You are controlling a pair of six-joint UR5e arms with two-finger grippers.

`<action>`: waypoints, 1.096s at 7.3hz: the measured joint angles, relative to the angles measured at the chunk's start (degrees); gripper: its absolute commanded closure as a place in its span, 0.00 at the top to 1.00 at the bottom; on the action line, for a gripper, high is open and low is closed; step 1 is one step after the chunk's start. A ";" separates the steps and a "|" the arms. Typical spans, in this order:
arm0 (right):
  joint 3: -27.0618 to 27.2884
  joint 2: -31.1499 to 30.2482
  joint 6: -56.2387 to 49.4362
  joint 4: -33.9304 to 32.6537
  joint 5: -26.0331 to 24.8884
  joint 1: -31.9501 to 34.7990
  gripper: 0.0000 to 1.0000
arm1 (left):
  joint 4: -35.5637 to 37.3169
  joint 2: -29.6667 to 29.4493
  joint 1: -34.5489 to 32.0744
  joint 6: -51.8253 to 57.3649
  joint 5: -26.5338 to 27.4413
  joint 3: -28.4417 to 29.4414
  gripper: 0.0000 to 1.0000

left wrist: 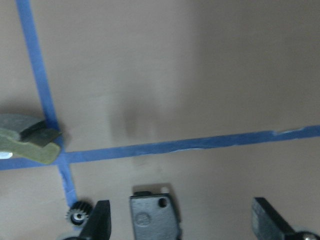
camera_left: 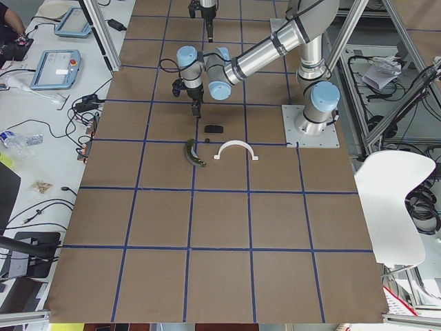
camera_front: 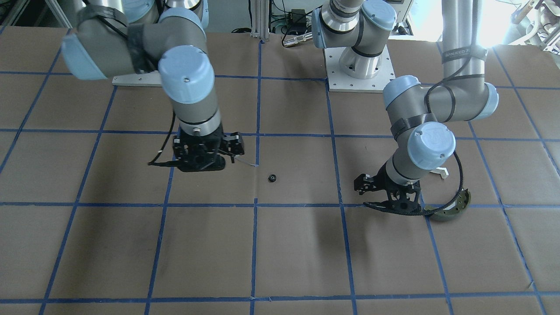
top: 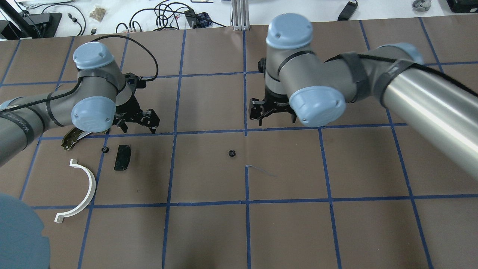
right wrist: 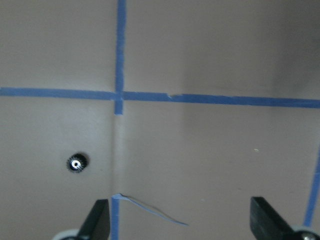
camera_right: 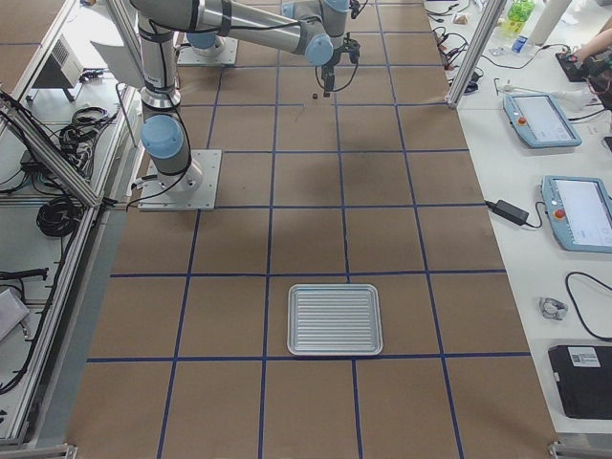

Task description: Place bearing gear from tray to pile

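Observation:
A small black bearing gear [top: 232,152] lies alone on the brown table near the middle; it also shows in the right wrist view [right wrist: 77,163]. My right gripper [top: 270,114] hovers beyond it, open and empty. The pile at the left holds a white half-ring [top: 84,190], a black pad [top: 122,157], an olive brake shoe [top: 71,137] and a second small gear [top: 105,150]. My left gripper [top: 138,125] is open and empty just above the pile, with the pad [left wrist: 154,217] and the gear [left wrist: 78,215] beside its fingers. The ribbed metal tray [camera_right: 335,319] is empty, far off.
Blue tape lines grid the brown table [top: 283,224]. A thin curl of loose tape [top: 261,170] lies next to the lone gear. The arm bases stand on white plates [camera_front: 358,74] at the robot's side. Cables and tablets lie beyond the table's edge.

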 measured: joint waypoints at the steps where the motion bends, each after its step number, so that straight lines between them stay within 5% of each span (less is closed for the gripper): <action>1: -1.62 -3.03 -7.35 4.63 -0.08 -5.86 1.00 | 0.06 -0.32 -4.39 -6.20 -1.47 1.34 1.00; 3: -10.02 -6.62 -13.43 16.49 -1.30 -12.23 1.00 | 2.17 -1.16 -13.75 -17.18 -2.53 3.59 1.00; 5: -17.83 -9.15 -9.85 25.08 -2.63 -11.61 1.00 | 4.14 -2.78 -20.96 -23.20 -2.73 3.89 1.00; 8: -16.24 -8.98 -4.67 22.48 -5.69 -7.50 1.00 | 5.26 -5.70 -25.53 -24.42 -2.65 2.28 1.00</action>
